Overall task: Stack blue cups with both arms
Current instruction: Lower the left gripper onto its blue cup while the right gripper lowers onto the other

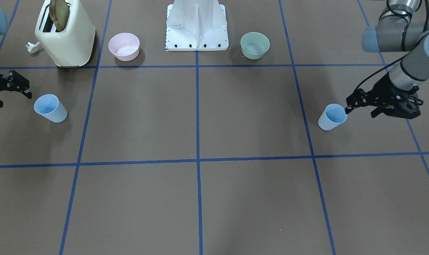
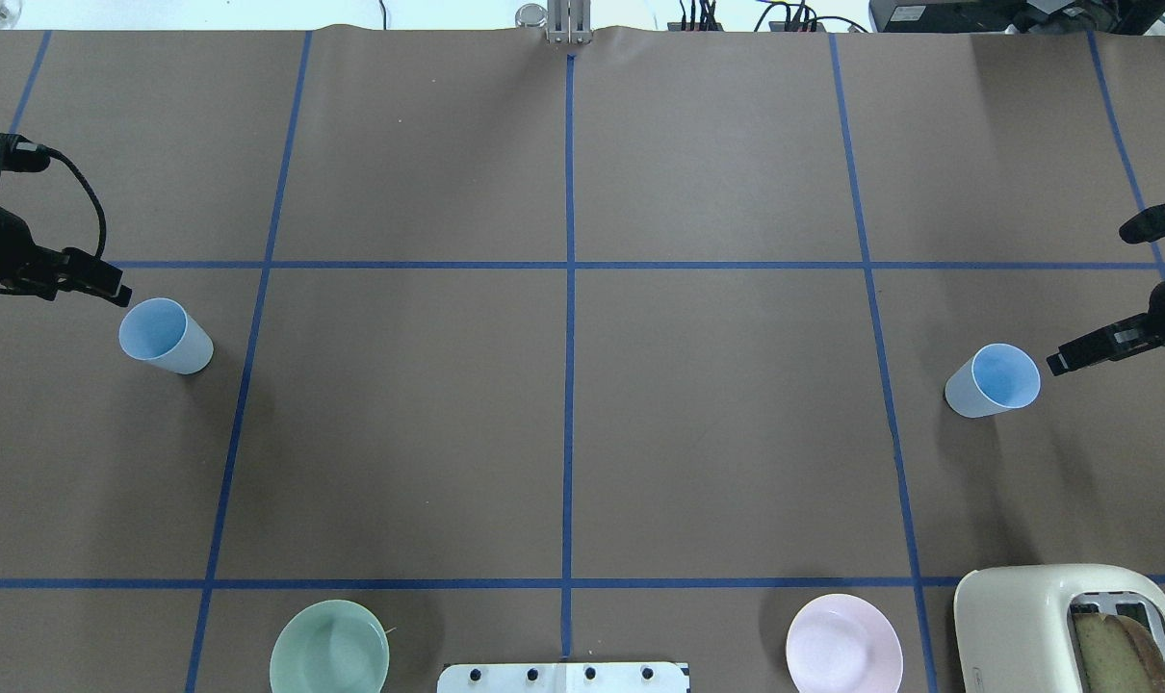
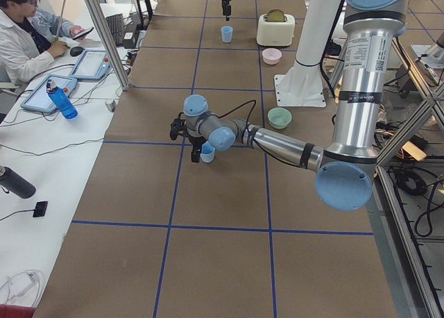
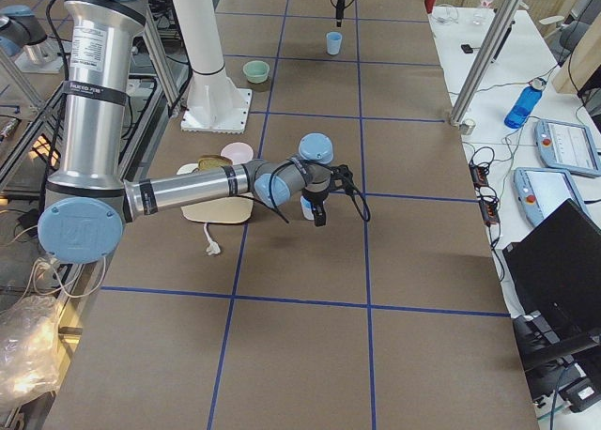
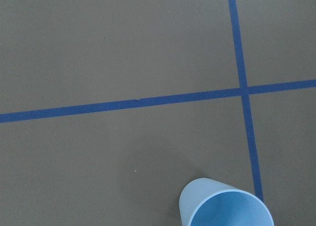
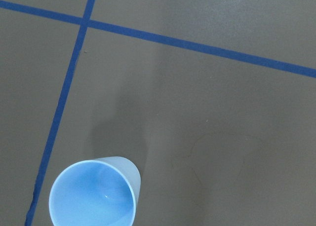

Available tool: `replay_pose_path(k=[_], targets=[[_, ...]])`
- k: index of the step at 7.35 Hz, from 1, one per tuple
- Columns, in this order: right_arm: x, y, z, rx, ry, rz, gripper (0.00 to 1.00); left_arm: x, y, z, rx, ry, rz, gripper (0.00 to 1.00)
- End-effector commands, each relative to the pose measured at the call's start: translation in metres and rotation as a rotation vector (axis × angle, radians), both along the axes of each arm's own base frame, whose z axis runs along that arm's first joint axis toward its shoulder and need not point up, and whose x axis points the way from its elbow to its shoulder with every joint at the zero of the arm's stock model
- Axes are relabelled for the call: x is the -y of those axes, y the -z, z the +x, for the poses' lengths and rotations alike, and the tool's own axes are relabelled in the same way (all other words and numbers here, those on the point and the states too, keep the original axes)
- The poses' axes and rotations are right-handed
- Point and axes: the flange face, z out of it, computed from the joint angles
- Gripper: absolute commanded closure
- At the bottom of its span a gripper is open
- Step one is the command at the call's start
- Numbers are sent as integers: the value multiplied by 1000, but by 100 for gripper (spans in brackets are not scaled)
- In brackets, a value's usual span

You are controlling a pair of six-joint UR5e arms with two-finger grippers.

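Left gripper [image 1: 360, 111], jaws released and empty, beside one blue cup [image 1: 332, 117]; right gripper [image 1: 12, 99] likewise beside other blue cup [image 1: 51, 108]; apparently pre-grasp.

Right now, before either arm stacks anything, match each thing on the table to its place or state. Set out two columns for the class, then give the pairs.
Things:
1 toaster
2 pink bowl
3 green bowl
4 blue cups

Places or states:
a upright, far apart, unstacked
b bread in its slot
c beside the toaster
d on the robot's left of the white base

Pairs: 1-b, 2-c, 3-d, 4-a
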Motion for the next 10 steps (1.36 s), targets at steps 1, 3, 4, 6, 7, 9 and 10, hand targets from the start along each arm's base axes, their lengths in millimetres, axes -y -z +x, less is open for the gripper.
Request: replay_pose_path(k=[1, 3, 4, 6, 7, 9, 10], targets=[[-5, 0, -15, -3, 30, 1, 6, -5, -6, 13, 20, -15, 1, 3], [-5, -4, -20, -7, 37, -4, 6, -8, -15, 25, 31, -31, -13, 4], [3, -5, -30, -8, 48, -2, 7, -8, -23, 26, 39, -34, -22, 5], [10, 2, -39, -9, 50, 16, 12, -7, -21, 28, 37, -34, -22, 9], [11, 4, -39, -8, 50, 18, 14, -6, -21, 29, 37, -36, -22, 10], [11, 2, -41, -12, 57, 17, 20, -6, -22, 29, 38, -36, -23, 12], [17, 0, -45, -14, 57, 17, 20, -8, -22, 34, 37, -45, -25, 14]])
